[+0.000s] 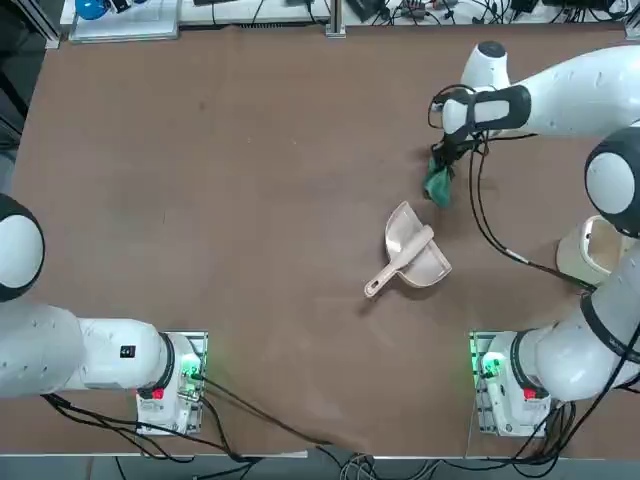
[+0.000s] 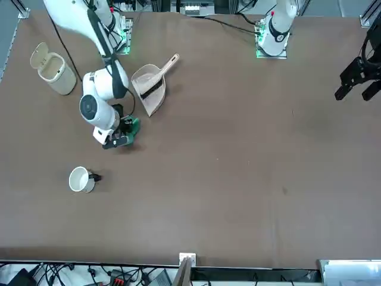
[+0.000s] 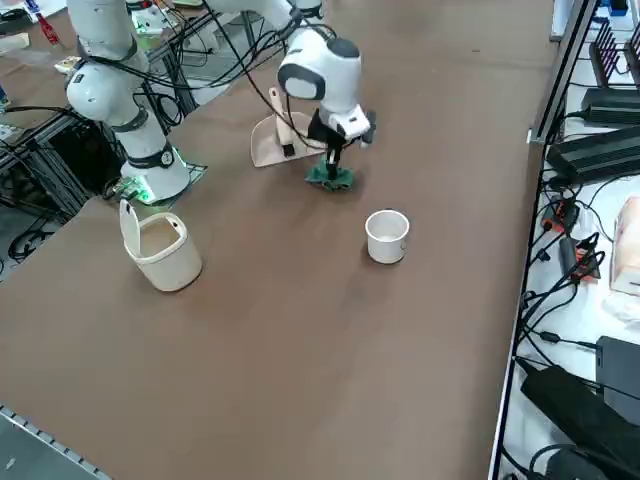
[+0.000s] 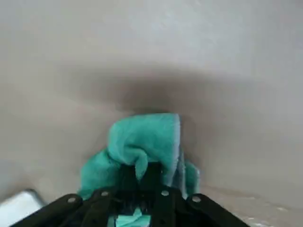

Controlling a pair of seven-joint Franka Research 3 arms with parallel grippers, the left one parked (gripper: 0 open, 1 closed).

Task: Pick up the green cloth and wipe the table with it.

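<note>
One bunched green soft cloth (image 4: 142,142) is pinched in the right end effector (image 4: 139,177), closed tight, presumably for wiping the flat matte brown desk (image 1: 250,250).

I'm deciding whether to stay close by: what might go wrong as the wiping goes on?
The right gripper is shut on the green cloth, near the dustpan and its brush; a wide stroke might shove them. The white cup stands upright nearby and could tip if the arm swings that way.
</note>
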